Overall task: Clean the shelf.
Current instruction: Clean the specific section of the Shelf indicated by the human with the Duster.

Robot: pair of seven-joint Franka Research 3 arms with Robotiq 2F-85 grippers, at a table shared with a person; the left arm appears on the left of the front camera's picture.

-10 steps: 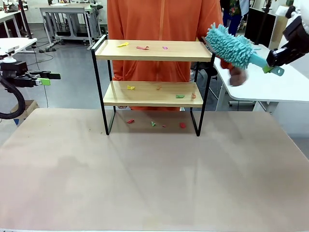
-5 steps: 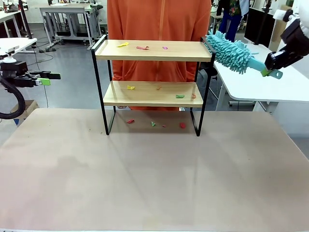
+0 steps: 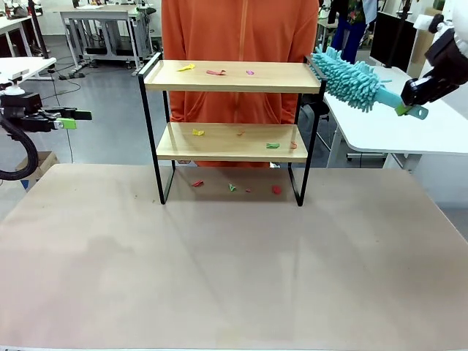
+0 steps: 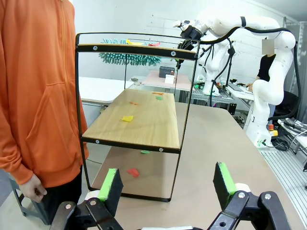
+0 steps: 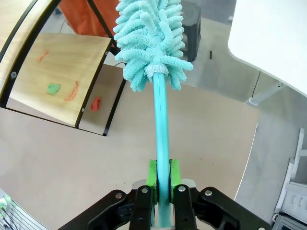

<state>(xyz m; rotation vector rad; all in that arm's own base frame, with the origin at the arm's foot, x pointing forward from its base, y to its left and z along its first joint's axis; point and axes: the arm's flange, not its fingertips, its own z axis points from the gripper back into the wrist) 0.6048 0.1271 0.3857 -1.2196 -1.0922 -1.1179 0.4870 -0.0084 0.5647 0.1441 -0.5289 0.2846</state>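
Right tool (image 3: 409, 96) up at 2 o'clock in the front view, fingers pressed together on the teal handle (image 5: 160, 124) of a fluffy microfibre duster (image 3: 349, 73); from the right wrist view the pinch looks square and firm; left tool (image 3: 69, 118) out at 9 o'clock, green pads (image 4: 111, 184) spread wide with nothing between them; the shelf (image 3: 281, 77) stands at the 12 o'clock end of the table (image 3: 234, 263), just in front of a person in an orange hoodie (image 3: 241, 29); the duster head sits at the 3 o'clock end of the top board, level with the raised side rail; small coloured scraps (image 3: 216, 72) dot the top board, with more on the lower board and on the table underneath

To sweep well, I'd say clear that rail first, then lay the fibres flat on the top board; a rail closes the 9 o'clock end too, so angling the stroke toward the 6 o'clock edge should drop the scraps onto the table instead of piling them up; light pressure, since this thin-framed rack looks easy to shove or tip; top tier before bottom

Hard to call: whether the head touches the rail or hangs just beside it; the right arm is cut off at the picture's 3 o'clock edge; the left wrist view catches the top board edge-on, so its surface is hidden there; the scraps are too small to tell what they are made of
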